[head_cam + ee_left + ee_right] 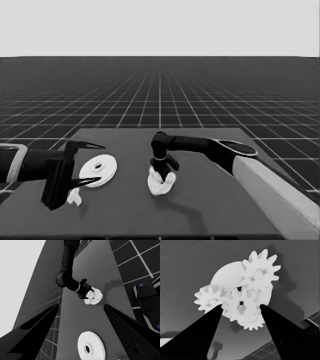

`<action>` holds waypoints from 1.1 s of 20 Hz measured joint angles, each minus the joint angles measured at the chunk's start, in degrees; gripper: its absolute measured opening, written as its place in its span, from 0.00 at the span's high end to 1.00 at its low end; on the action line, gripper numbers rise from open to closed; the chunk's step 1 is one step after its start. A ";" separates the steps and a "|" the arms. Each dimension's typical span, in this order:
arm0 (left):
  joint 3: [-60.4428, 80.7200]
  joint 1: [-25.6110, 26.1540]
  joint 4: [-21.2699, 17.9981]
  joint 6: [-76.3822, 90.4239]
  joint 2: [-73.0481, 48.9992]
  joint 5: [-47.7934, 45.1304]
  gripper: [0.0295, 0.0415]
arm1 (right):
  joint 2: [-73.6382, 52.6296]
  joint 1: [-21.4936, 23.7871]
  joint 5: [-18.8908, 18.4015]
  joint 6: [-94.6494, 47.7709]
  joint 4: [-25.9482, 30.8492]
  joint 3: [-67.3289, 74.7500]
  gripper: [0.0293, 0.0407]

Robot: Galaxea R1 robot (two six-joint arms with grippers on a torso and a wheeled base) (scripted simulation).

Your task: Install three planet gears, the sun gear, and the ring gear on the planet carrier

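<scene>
No readable text, label, number or sign anywhere

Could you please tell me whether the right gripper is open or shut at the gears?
Shut on a gear: the right gripper stands over the smaller round part, with a finger against each side of that gear's teeth.

bare table (210,210) lies open in front and to the right. mid-table, the right gripper (165,171) and its arm crowd the gear cluster (161,182); the left gripper (87,162) overhangs the larger disc (98,171).
</scene>
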 joint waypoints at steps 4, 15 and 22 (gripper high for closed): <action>0.00 0.00 0.00 0.00 0.00 0.00 0.25 | 0.00 0.00 0.00 2.40 0.00 0.00 0.86; 0.00 0.00 0.00 0.00 0.00 0.00 0.25 | 0.00 0.01 0.01 6.81 -0.01 0.00 0.20; 0.00 0.00 0.00 0.00 0.00 0.00 0.25 | -0.70 4.98 -2.10 -29.81 4.02 3.27 0.14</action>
